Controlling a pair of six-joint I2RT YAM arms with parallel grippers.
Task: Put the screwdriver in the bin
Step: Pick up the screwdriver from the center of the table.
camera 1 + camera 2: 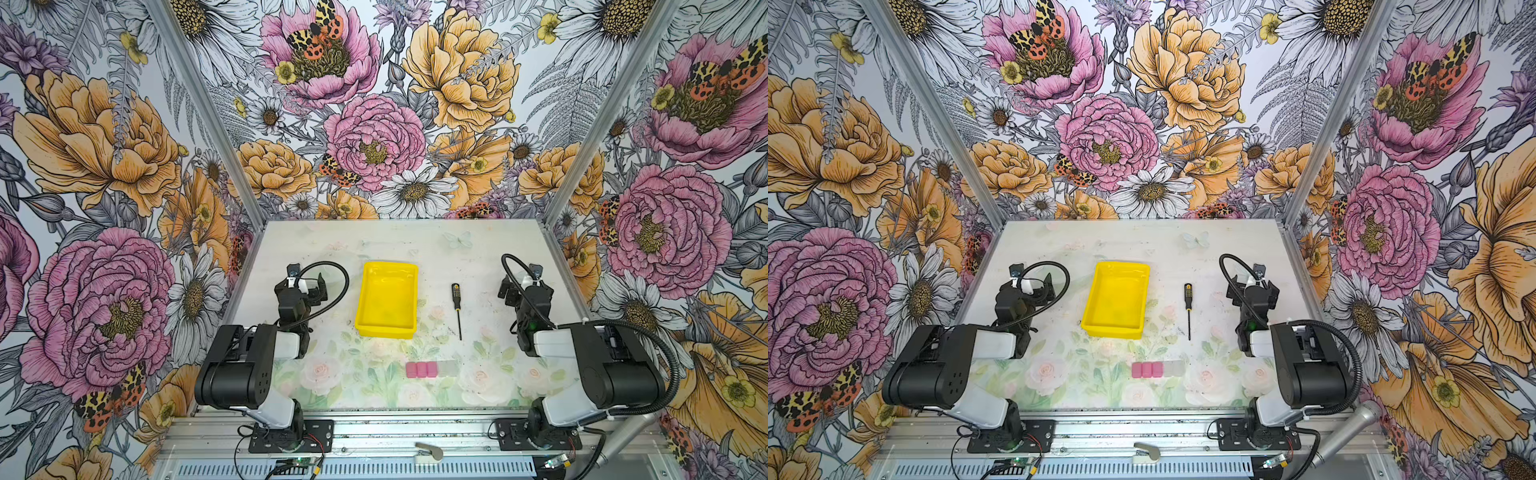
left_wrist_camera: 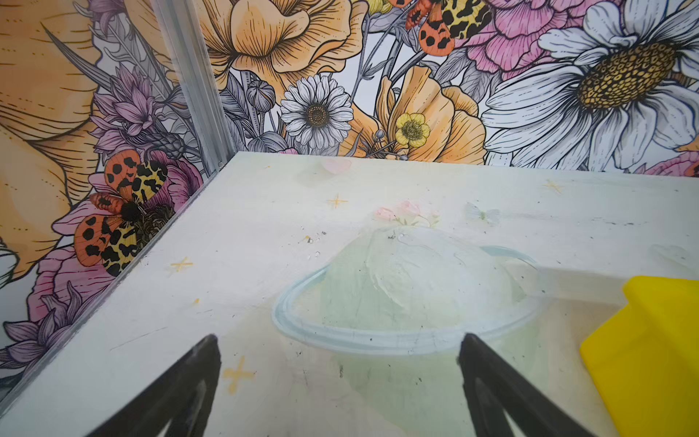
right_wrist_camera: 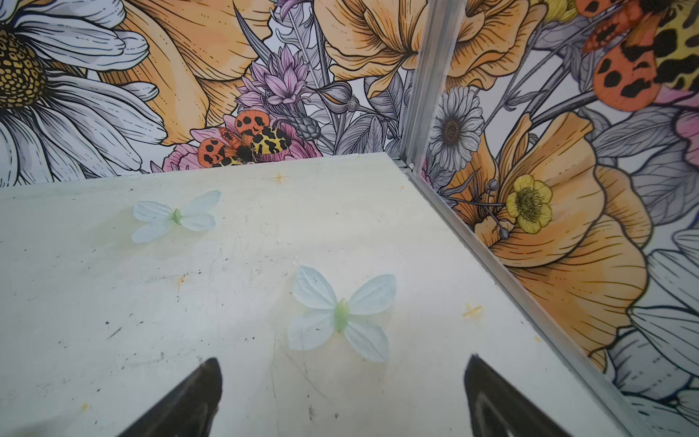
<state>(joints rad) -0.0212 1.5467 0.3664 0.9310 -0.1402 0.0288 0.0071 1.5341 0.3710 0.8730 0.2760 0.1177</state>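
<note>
The screwdriver lies flat on the table just right of the bin, with its black, yellow-dotted handle toward the back wall and its thin shaft toward the front. The yellow bin stands in the middle of the table with nothing in it; one corner of it shows in the left wrist view. My left gripper hovers left of the bin, open and holding nothing. My right gripper sits right of the screwdriver, open over bare table.
A row of pink blocks and clear blocks lies near the table's front. Floral walls with metal posts close in the back and both sides. A microphone leans at the front right, beside the right arm's base.
</note>
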